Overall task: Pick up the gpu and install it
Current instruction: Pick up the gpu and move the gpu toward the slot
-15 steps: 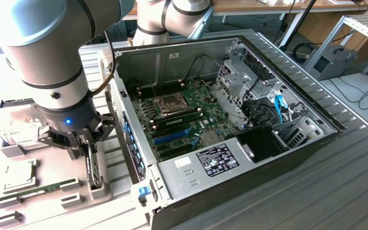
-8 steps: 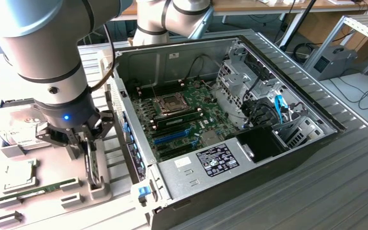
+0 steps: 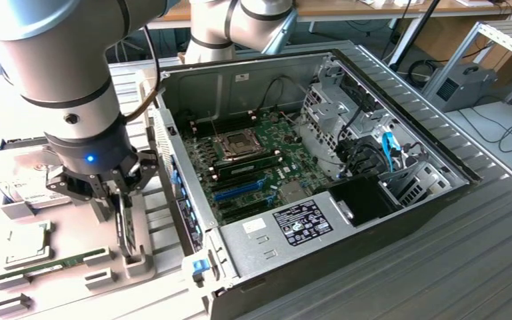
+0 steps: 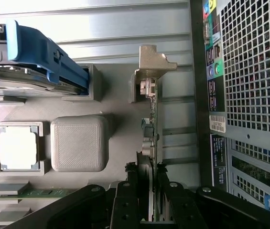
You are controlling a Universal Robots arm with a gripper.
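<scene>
Here we are at the pick-up step: the black two-fingered gripper [image 3: 118, 203] [image 4: 148, 191] is down over the gpu [image 3: 130, 240] [image 4: 151, 119], a thin dark circuit card with a silver metal end bracket. The card stands on edge in its slot of the grey moulded parts tray [image 3: 74, 227] [image 4: 118, 112], at about eight o'clock from the open black computer case [image 3: 416, 133] in the exterior view. The jaws are partly closed and, as we read it, pinch the card from both flat sides; it is not yet lifted. We judge that freeing it calls for a straight pull along the slot walls.

Taken from the gripper in the exterior view, the tray's other pockets hold:
- a silver hard drive in a blue carrier [image 3: 16, 177] [image 4: 10, 78] at ten o'clock
- a square silver processor chip [image 3: 27, 245] [image 4: 19, 147] at eight o'clock
- a long green memory stick [image 3: 56, 262] [image 4: 44, 192] at seven o'clock

Inside the case, the blue expansion slots [image 3: 238, 191] on the green motherboard [image 3: 256, 160] look unoccupied
</scene>
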